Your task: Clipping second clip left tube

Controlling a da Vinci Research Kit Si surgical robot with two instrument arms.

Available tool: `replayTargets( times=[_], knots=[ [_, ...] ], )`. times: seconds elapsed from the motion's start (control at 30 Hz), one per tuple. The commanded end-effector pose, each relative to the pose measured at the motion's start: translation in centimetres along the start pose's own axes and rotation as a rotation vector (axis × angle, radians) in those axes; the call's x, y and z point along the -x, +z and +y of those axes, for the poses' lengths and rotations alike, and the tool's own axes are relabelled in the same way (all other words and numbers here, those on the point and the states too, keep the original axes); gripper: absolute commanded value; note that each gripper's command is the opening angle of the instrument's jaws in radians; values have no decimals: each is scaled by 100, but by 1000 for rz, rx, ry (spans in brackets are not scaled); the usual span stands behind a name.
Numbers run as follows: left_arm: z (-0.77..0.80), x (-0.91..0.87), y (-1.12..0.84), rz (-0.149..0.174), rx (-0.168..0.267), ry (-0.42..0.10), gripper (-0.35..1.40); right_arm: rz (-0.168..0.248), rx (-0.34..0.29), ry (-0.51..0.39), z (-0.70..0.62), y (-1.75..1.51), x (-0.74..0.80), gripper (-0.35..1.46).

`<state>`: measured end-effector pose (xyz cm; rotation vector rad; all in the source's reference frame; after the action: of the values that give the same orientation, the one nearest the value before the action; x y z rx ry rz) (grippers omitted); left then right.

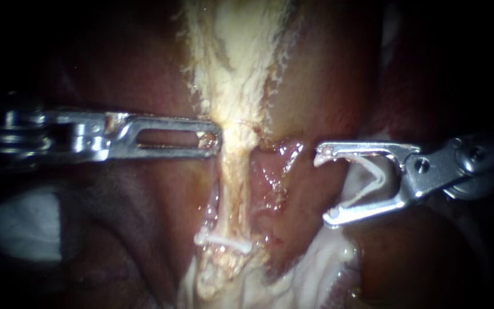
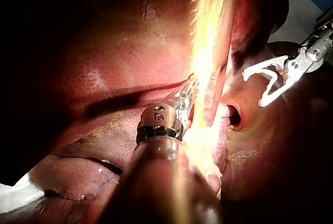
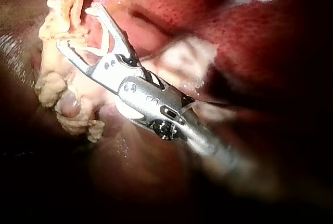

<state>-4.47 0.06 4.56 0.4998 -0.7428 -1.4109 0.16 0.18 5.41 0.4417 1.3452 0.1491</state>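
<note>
A pale tube (image 1: 232, 189) runs down the middle of the endoscope view, with one white clip (image 1: 224, 241) across its lower part. My left instrument (image 1: 215, 137) is shut on the pale tissue at the tube's upper end; the left wrist view shows its jaws (image 2: 184, 102) against that bright strand. My right instrument (image 1: 326, 187) stands to the right of the tube, clear of it. Its jaws are wide apart and hold an open white clip (image 1: 367, 183) between them. In the right wrist view these jaws (image 3: 75, 26) with the clip (image 3: 101, 44) sit just beside the pale tissue.
Dark red liver (image 1: 132, 200) flanks the tube on both sides. A broad pale band of tissue (image 1: 235, 51) rises above the left instrument's jaws. White gauze (image 1: 18, 223) lies at the lower left. Pale ragged tissue (image 1: 315, 269) lies under the right instrument.
</note>
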Motion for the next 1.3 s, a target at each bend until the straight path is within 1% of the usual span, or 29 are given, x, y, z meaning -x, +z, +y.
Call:
replayTargets(
  times=[0.03,0.2,0.3,0.57,0.8,0.9,1.03,1.3],
  knots=[
    [0,0,0,0,0,0,-35,0,0,0,0,0,0,59],
    [0,0,-3,1,-1,0,-35,0,0,0,0,1,-1,60],
    [-2,1,-11,2,-1,-1,-35,0,1,-1,-2,4,0,60],
    [-8,3,-40,-2,10,-4,-35,1,-2,-6,-6,11,5,60],
    [-14,10,-70,-9,27,-9,-35,6,-13,37,-10,20,9,60],
    [-14,10,-78,-11,30,-9,-35,7,-20,57,-12,28,11,59],
    [-13,9,-80,-11,30,-9,-35,-7,-33,86,-16,43,15,59],
    [-10,9,-83,-15,36,-8,-35,-13,-66,156,-23,84,23,58]
  ],
)
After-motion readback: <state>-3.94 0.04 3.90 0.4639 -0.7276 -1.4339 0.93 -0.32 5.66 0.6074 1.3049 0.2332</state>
